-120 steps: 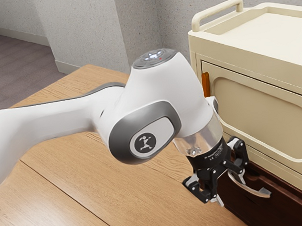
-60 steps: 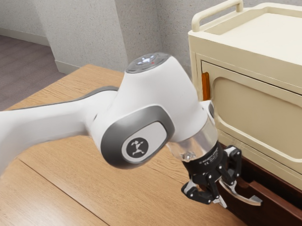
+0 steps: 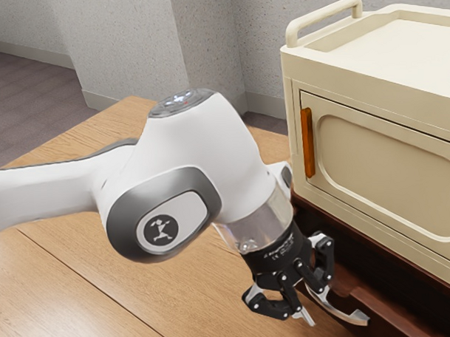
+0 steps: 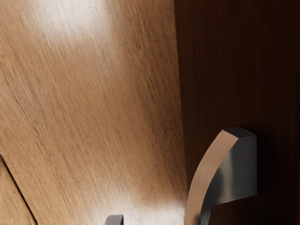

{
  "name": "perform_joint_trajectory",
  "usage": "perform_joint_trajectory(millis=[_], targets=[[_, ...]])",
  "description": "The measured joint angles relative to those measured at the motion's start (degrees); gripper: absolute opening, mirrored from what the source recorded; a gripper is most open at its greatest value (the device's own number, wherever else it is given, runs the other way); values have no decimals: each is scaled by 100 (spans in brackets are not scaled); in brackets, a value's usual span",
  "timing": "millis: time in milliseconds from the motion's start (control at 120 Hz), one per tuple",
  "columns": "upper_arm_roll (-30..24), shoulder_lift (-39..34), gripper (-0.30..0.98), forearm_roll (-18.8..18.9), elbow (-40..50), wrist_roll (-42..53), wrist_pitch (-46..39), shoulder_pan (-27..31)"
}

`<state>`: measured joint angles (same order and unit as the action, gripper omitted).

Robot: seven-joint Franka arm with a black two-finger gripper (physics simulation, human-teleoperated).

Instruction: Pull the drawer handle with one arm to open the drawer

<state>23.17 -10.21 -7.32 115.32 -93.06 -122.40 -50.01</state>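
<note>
Exterior view | open gripper (image 3: 316, 303) at curved handle (image 3: 347, 315) | drawer (image 3: 388, 316) partly open

Room over the table (image 4: 93, 117), drawer front (image 4: 234, 70) and handle (image 4: 206, 173) as barriers

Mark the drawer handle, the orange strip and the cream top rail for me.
Drawer handle (image 4: 211, 161): wrist view, curved front face.
Orange strip (image 3: 308, 142): exterior view, mid-length.
Cream top rail (image 3: 324, 14): exterior view, upper bar.
</note>
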Motion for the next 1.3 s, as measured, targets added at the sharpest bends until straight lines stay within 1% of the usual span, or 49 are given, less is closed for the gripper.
perform_joint_trajectory(millis=[150,400,783,1133,1300], targets=[[-18,-213,7,-8,211,-11,-4,-8],[-37,-425,7,142,395,-62,-8,15],[-122,-815,7,167,756,-145,-7,49],[-146,-1156,6,407,1011,-234,-15,-11],[-148,-1245,6,463,1097,-276,3,-26]])
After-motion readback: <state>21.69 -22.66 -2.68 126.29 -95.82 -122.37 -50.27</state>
